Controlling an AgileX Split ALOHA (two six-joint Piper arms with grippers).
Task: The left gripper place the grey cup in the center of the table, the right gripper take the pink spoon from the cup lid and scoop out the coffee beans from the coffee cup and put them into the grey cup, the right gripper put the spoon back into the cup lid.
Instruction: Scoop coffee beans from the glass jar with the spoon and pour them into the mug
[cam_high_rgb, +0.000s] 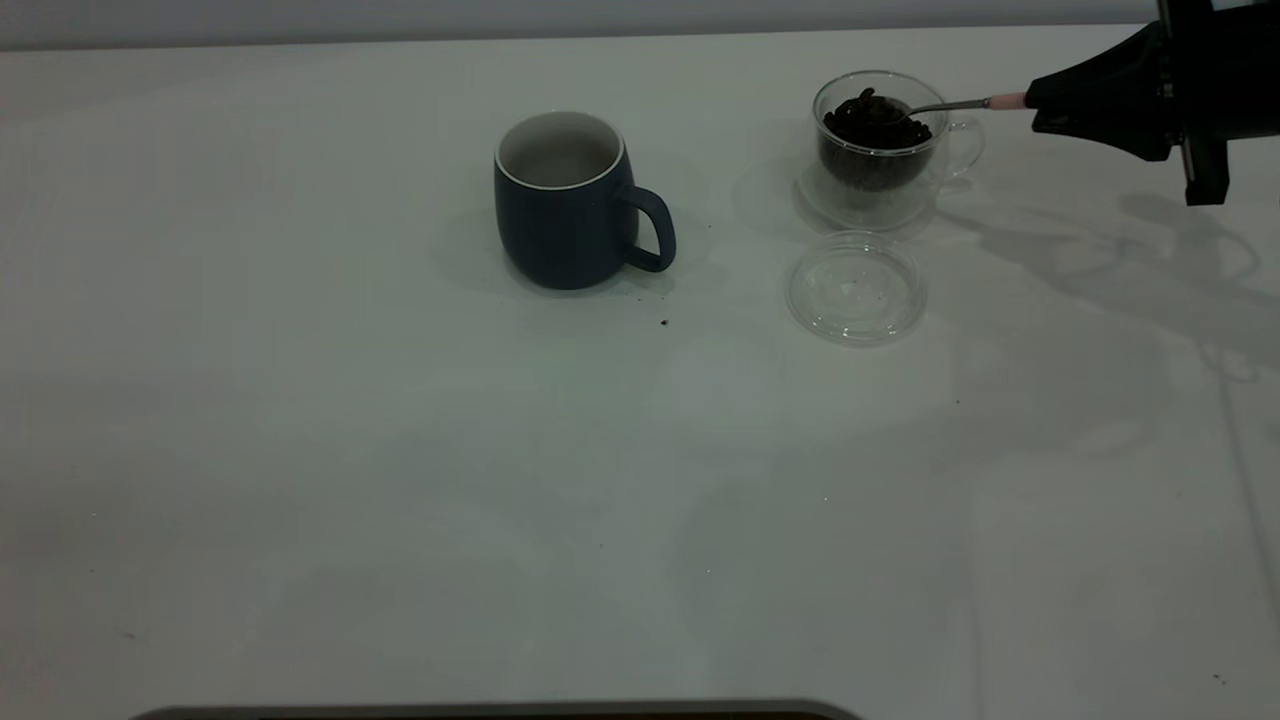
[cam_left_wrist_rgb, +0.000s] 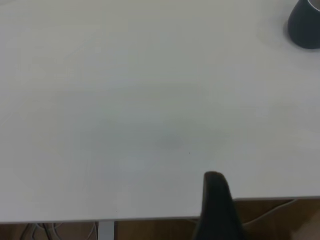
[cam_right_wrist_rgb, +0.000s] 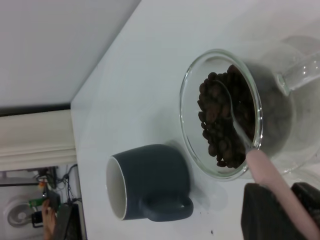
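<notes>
Over the coffee cup (cam_high_rgb: 880, 150) at the table's (cam_high_rgb: 400, 480) far right, the right gripper (cam_high_rgb: 1035, 108) is clamped on the pink spoon (cam_high_rgb: 965, 103), bowl among the coffee beans (cam_high_rgb: 875, 120); the grey cup (cam_high_rgb: 565, 205) stands mid-table, cup lid (cam_high_rgb: 856, 288) bare

No readable text or labels anywhere

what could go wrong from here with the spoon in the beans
The right claw holds the pink spoon far out on its handle, so a loaded bowl might tilt and drop coffee beans on the way to the grey cup.

The path crosses bare table, where strays would land; one dark speck already lies there.

Pushing sideways might slide or tip the light coffee cup.
</notes>
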